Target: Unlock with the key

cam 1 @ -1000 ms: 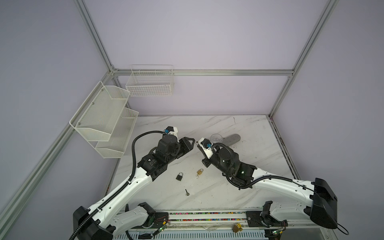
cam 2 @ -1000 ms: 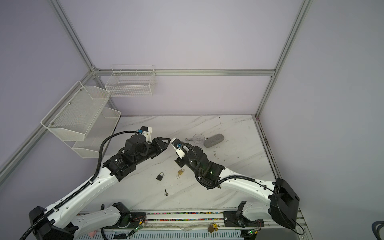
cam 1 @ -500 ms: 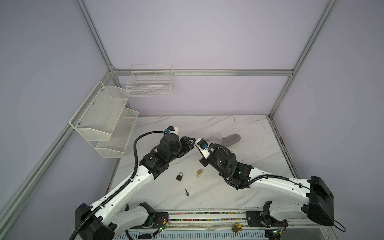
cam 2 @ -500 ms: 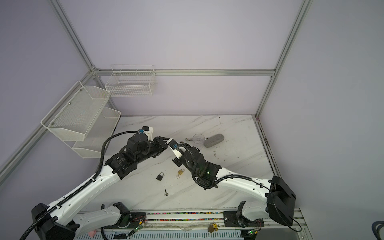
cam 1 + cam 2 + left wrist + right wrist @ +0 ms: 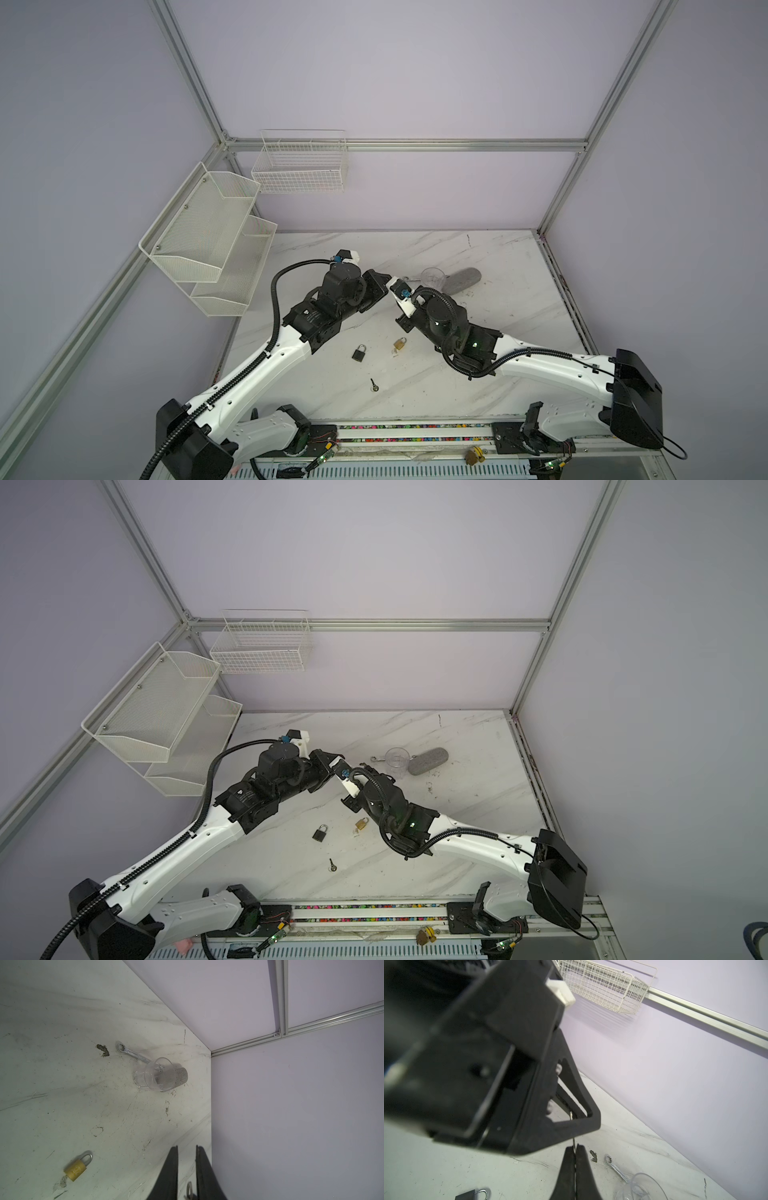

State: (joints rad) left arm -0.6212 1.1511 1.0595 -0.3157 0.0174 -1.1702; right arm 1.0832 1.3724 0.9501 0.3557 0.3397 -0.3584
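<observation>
Above the middle of the surface (image 5: pixel 519 266), well off every edge, the right tool (image 5: pixel 574 1147) pinched a small key (image 5: pixel 189 1190). The left tool (image 5: pixel 187 1147) stood narrowly parted around it. The brass padlock (image 5: pixel 400 344) lay nearer the front edge.

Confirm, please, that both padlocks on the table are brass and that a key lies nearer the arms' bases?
Not quite: one is a brass padlock, but the other is a black padlock, as both top views show. The key does lie where you say.

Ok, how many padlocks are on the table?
2: a black padlock and, to its right in both top views, a brass padlock, on the table between the left arm and right arm, which may hide others.
</observation>
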